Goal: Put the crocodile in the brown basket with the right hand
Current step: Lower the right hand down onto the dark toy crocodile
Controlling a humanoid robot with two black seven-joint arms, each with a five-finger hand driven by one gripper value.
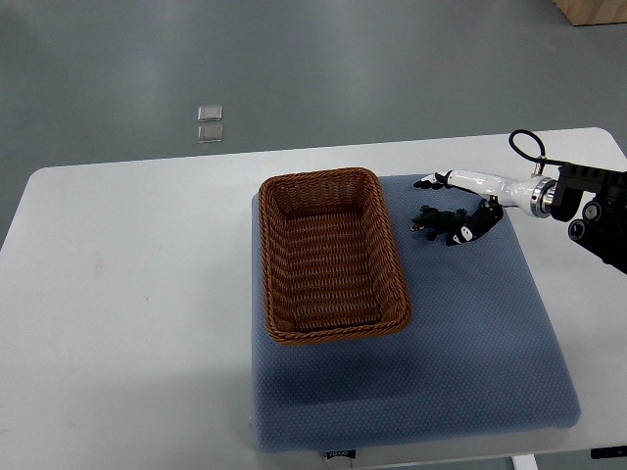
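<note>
This looks like a robotics lab or test room, not a home. A plain white table [118, 294] with rounded corners stands on a bare, smooth grey floor [343, 69]. A grey-blue padded mat [470, 372] covers the table's middle and right as a work surface. Over the table's right edge comes a black robot arm [593, 201] with an exposed cable loop [526, 145], ending in the right hand [468, 196]. Two small clear squares [210, 122] lie on the floor beyond the far edge.
</note>
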